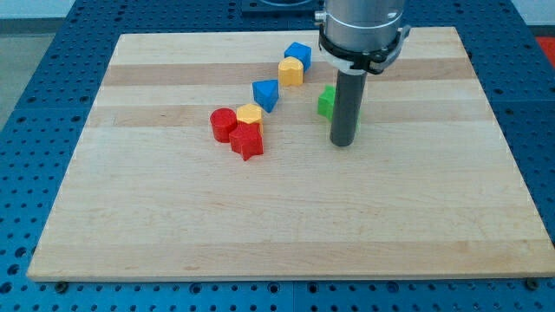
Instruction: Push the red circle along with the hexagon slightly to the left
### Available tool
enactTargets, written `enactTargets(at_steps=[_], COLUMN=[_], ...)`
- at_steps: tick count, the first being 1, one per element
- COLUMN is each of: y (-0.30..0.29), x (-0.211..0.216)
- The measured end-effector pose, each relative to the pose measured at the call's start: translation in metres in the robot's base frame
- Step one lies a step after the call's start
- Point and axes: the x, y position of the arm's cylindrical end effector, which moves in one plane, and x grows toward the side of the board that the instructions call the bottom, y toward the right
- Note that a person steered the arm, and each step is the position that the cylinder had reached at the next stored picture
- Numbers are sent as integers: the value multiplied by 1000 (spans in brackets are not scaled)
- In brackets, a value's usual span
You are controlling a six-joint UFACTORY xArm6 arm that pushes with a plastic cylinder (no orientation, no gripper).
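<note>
Pale wood planks, banded light and slightly darker, make up the table [286, 234] on which seven small coloured blocks lie: two red, two yellow, two blue and one green. The red circle [223, 124] sits left of centre, touching the yellow hexagon [250, 114] on its right; a red star-shaped block [247, 142] lies just below the pair and touches them. Up and to the right, a blue block of roughly triangular shape [266, 94] stands just beside the hexagon. Farther toward the view's top, a yellow block with a rounded top [291, 72] touches a blue block [298, 55] behind it; the exact shape of each is hard to make out. The single green block [326, 102] stands to the right of the chain and is partly hidden by the dark rod of the arm. The arm carries no pincer, so there is none to be spread or pressed together; it ends in the rod alone, hung from a grey cylindrical housing ringed by a black collar at the view's top. The rod's tip [343, 143] rests on the wood just below and to the right of the green block, well apart from the red circle and hexagon, which lie to its left. Around the table, a blue perforated surface shows on every side.
</note>
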Motion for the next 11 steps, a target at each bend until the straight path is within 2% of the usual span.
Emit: enactTargets(at_steps=[6,11], y=[-138,-143], x=[-41,-86])
